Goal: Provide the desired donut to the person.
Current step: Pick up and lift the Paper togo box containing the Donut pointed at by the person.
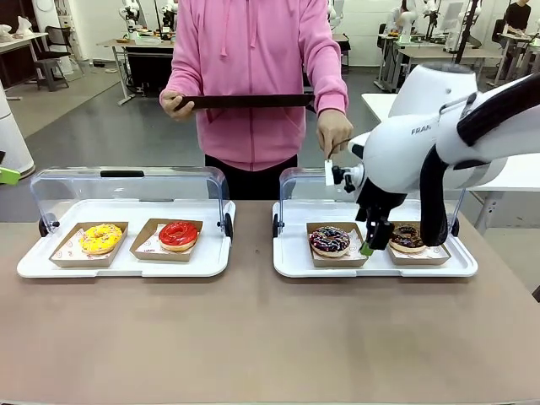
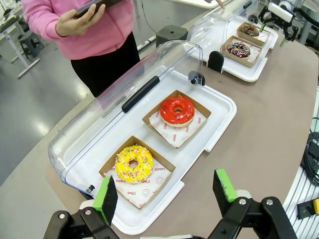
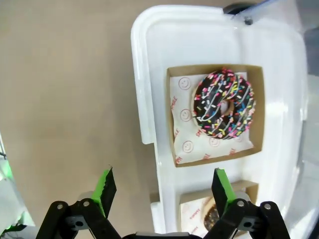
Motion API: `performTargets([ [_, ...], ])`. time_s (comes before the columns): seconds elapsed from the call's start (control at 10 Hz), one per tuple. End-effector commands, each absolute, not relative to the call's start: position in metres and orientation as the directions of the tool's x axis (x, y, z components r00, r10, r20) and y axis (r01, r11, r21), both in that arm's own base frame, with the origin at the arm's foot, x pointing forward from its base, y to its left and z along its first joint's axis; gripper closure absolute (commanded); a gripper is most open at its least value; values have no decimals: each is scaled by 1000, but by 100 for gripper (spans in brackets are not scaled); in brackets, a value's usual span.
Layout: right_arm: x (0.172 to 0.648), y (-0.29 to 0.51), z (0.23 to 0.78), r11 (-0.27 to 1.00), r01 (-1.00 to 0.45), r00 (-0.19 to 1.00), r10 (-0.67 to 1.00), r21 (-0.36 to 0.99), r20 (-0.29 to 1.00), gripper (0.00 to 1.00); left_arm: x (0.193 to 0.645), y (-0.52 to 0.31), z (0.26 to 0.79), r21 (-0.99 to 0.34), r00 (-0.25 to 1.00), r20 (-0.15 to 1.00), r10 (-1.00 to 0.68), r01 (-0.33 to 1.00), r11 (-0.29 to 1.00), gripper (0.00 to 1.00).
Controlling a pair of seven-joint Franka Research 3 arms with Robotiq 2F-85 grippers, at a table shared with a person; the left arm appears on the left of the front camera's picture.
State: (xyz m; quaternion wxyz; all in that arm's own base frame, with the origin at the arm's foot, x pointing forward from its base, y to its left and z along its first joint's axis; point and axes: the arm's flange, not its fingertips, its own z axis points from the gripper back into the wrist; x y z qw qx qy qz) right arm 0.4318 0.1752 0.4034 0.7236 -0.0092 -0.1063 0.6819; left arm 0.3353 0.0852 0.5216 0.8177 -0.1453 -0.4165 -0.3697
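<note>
Beyond the tabletop (image 1: 253, 337), you are seeing the person (image 1: 253, 84) standing opposite and the right end effector (image 1: 374, 242) hovering over the right tray (image 1: 291, 257). In the left wrist view, the left end effector (image 2: 166, 189) is gaping empty near the yellow donut (image 2: 133, 163). In the right wrist view, the right one is hanging fully parted, empty, near the sprinkled donut (image 3: 224, 103).

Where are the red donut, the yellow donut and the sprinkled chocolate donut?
red donut (image 2: 167, 111): left wrist view, glazed ring.
yellow donut (image 2: 124, 167): left wrist view, glazed ring.
sprinkled chocolate donut (image 3: 209, 105): right wrist view, glazed ring.
</note>
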Motion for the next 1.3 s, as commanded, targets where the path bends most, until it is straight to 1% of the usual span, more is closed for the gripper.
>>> performTargets([
  [0.0, 441, 167, 377, 56, -979, 30, 991, -196, 130, 0, 336, 86, 521, 62, 380, 794, -475, 726, 685, 0],
  [0.1, 444, 163, 361, 61, -983, 36, 990, -175, 137, 0, 336, 86, 521, 62, 380, 794, -475, 726, 685, 0],
  [0.3, 450, 163, 345, 31, -988, 10, 991, -154, 137, 0, 336, 86, 521, 62, 380, 794, -475, 726, 685, 0],
  [0.6, 457, 165, 343, 11, -992, -8, 989, -128, 149, 0, 336, 86, 521, 62, 380, 794, -475, 726, 685, 0],
  [0.8, 463, 168, 341, 29, -994, 14, 990, -105, 143, 0, 336, 86, 521, 62, 380, 794, -475, 726, 685, 0],
  [1.0, 470, 168, 337, 30, -993, 14, 989, -113, 146, 0, 336, 86, 521, 62, 380, 794, -475, 726, 685, 0],
  [1.1, 472, 167, 333, 30, -990, 12, 992, -141, 126, 6, 336, 86, 521, 62, 380, 794, -475, 726, 685, 0],
  [1.2, 474, 168, 329, 22, -991, 5, 991, -130, 133, 59, 336, 86, 521, 62, 380, 794, -475, 726, 685, 0],
])
